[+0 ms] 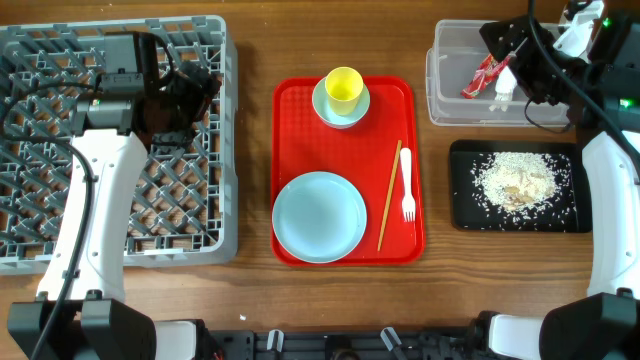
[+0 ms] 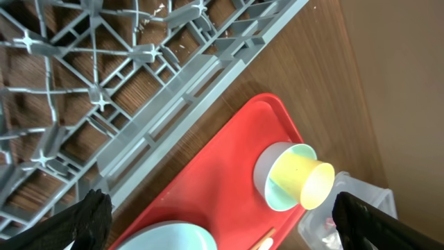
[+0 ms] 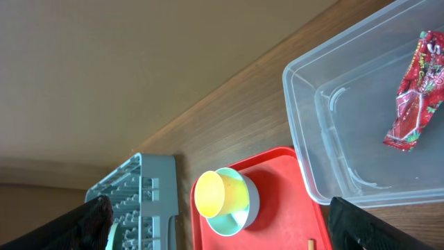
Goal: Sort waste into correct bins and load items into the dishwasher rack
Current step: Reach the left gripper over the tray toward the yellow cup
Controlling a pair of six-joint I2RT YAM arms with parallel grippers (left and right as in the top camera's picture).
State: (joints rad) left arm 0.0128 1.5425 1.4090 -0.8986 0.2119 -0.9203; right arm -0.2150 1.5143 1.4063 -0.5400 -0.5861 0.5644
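The left gripper (image 1: 188,92) is hovering open over the rack (image 1: 40,200), upper left. The right gripper (image 1: 508,55) is gaping above the wrapper (image 1: 484,75).

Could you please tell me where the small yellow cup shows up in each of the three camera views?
Overhead: the yellow cup is at top centre, sitting in the mint-green bowl.
Left wrist: the cup is at lower right, lying tilted in the bowl.
Right wrist: the cup is at bottom centre, in the bowl.
Shared landmark: the red serving tray under the bowl shows in all three views.
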